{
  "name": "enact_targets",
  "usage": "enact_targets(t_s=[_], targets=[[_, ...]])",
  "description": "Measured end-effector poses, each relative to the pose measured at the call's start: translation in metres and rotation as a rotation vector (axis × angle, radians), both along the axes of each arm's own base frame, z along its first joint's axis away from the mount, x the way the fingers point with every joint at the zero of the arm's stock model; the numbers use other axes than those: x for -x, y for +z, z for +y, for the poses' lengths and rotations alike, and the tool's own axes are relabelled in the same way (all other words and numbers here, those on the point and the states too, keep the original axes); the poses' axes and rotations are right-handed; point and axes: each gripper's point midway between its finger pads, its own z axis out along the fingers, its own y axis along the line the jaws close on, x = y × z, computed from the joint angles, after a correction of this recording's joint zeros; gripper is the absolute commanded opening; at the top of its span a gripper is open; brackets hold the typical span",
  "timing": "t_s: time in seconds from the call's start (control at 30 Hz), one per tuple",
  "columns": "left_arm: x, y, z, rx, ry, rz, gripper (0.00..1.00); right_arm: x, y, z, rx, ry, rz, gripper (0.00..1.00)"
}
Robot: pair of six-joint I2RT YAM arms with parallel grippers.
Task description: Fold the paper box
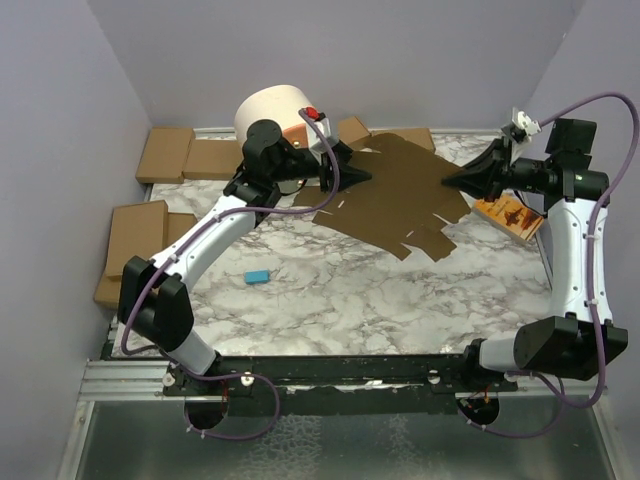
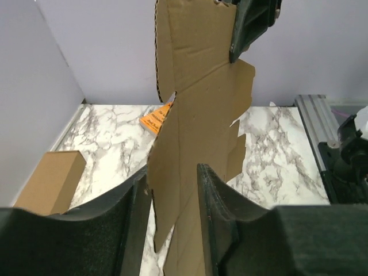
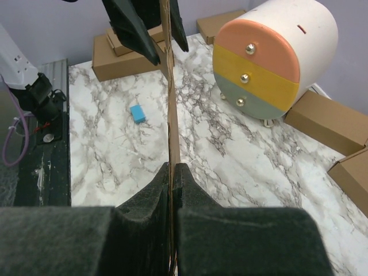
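The paper box (image 1: 395, 195) is a wide brown die-cut sheet with flaps and slots, held upright well above the marble table. My right gripper (image 1: 450, 180) is shut on its right edge; in the right wrist view (image 3: 171, 169) the sheet (image 3: 172, 115) runs edge-on between the pressed pads. My left gripper (image 1: 350, 172) is at the sheet's left edge. In the left wrist view (image 2: 172, 184) its jaws stand apart on either side of the sheet (image 2: 195, 115), with a gap showing. Its fingers (image 3: 132, 29) straddle the left edge.
A white drum-shaped cabinet (image 1: 275, 110) with orange, yellow and green drawers stands at the back left. Ready-made brown boxes (image 1: 165, 153) lie along the left and back. An orange booklet (image 1: 510, 215) lies under the right arm. A small blue block (image 1: 257, 276) lies on the table (image 1: 350, 300).
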Motion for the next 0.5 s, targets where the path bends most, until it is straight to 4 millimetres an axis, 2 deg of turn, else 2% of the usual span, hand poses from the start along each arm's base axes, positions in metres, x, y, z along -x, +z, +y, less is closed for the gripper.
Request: enact_targets(t_s=[0.03,0.1,0.2,0.4,0.5], targets=[[0.001,-0.002,-0.002,-0.007,-0.012,0.001,0.23,0.001,0.0,0.001,0.001,0.005,0.0,0.01],[0.002,-0.009,-0.006,-0.019,-0.045,0.012,0.01,0.003,-0.001,0.005,0.003,0.017,0.001,0.02],[0.007,-0.017,-0.01,-0.029,-0.096,0.035,0.0,0.003,-0.003,0.007,0.01,0.018,0.003,0.12],[0.018,-0.019,-0.009,-0.023,-0.148,0.041,0.0,0.001,-0.005,0.006,0.022,0.007,0.004,0.43],[0.02,-0.023,-0.004,-0.015,-0.158,0.07,0.0,0.001,-0.006,0.005,0.028,0.003,-0.001,0.49]])
